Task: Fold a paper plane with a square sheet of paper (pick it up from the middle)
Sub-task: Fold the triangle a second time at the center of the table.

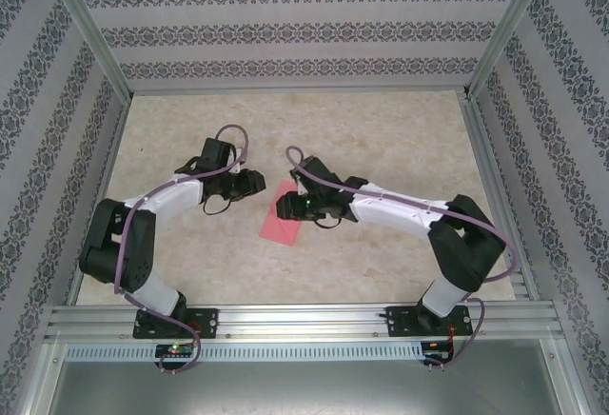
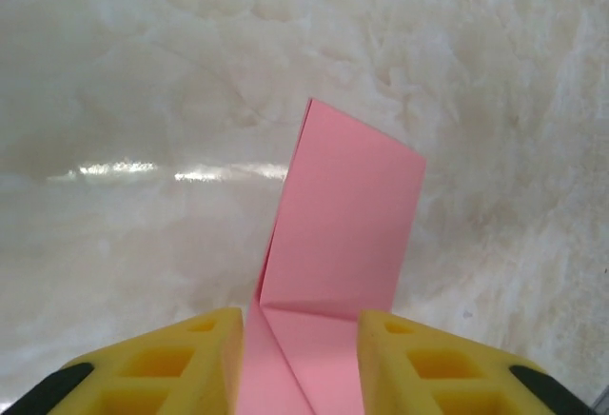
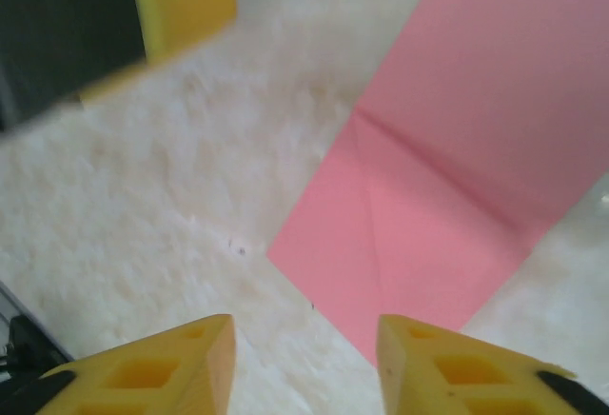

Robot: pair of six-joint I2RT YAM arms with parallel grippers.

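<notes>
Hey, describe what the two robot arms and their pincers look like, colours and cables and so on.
Both the left arm and right arm have white links between black joints, each with a looping mauve cable. The left pincer and right pincer have chunky yellow fingers with hollow pockets and black patches.
</notes>
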